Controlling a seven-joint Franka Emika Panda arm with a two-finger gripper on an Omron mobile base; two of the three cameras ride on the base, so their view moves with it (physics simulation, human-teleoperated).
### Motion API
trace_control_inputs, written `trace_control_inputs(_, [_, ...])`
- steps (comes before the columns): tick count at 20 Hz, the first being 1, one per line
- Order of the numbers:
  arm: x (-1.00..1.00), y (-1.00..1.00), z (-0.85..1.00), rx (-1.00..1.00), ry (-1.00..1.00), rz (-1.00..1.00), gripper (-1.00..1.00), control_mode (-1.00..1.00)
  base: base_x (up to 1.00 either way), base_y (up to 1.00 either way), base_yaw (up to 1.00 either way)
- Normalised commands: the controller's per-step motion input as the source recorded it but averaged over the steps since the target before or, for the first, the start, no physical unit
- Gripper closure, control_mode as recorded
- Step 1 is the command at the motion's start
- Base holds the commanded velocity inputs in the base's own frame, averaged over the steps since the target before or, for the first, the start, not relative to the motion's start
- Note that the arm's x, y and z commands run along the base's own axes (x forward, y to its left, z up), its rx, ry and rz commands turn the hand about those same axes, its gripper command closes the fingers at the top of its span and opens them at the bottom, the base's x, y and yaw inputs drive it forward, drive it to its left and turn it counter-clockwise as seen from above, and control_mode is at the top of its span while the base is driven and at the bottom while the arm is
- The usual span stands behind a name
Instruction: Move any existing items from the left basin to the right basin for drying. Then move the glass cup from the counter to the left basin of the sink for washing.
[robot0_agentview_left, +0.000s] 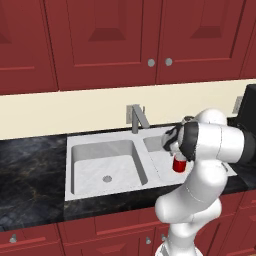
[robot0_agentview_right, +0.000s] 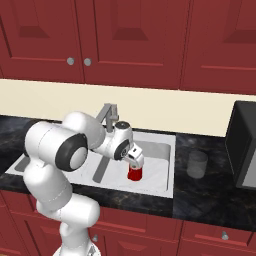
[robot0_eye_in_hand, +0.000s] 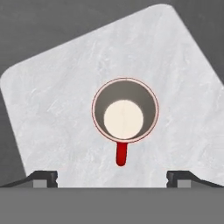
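Observation:
The small red cup (robot0_agentview_left: 179, 164) (robot0_agentview_right: 134, 174) stands upright in the right basin (robot0_agentview_left: 156, 146) (robot0_agentview_right: 159, 161) of the white sink. My gripper (robot0_agentview_left: 177, 153) (robot0_agentview_right: 135, 160) hangs just above it, pointing down, open, its jaws holding nothing. From the hand, the red cup (robot0_eye_in_hand: 124, 120) is seen straight down, with a pale inside and a short red handle, on the basin floor (robot0_eye_in_hand: 61, 109); the fingertips (robot0_eye_in_hand: 44, 177) stand wide on either side. The left basin (robot0_agentview_left: 102, 162) holds only its drain. The smoky glass cup (robot0_agentview_right: 197, 164) stands on the black counter (robot0_agentview_right: 210, 192) right of the sink.
A grey angular faucet (robot0_agentview_left: 136, 119) (robot0_agentview_right: 107, 114) rises at the sink's back middle. A black appliance (robot0_agentview_right: 244, 145) (robot0_agentview_left: 247, 111) stands on the counter at the far right, close to the glass cup. Red cabinets hang above and below.

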Motion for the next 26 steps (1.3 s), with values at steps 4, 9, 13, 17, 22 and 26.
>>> trace_control_inputs(4, [0.00,-0.01,0.39,0.00,0.00,0.00,-1.00,-1.00,0.00,0.00,0.00])
trace_control_inputs(9, [0.00,-0.07,0.35,0.00,0.00,-0.01,-1.00,-1.00,0.00,0.00,0.00])
trace_control_inputs(13, [0.00,-0.17,0.31,0.00,0.00,0.00,-1.00,-1.00,0.00,0.00,0.00])
trace_control_inputs(17, [0.00,-0.23,0.30,0.00,0.00,0.00,-1.00,-1.00,0.00,0.00,0.00])
trace_control_inputs(22, [-0.02,-0.29,0.27,0.00,0.00,-0.01,-1.00,-1.00,0.00,0.00,0.00])
trace_control_inputs(26, [-0.04,-0.27,0.17,0.00,0.00,-0.01,-1.00,-1.00,0.00,0.00,0.00])
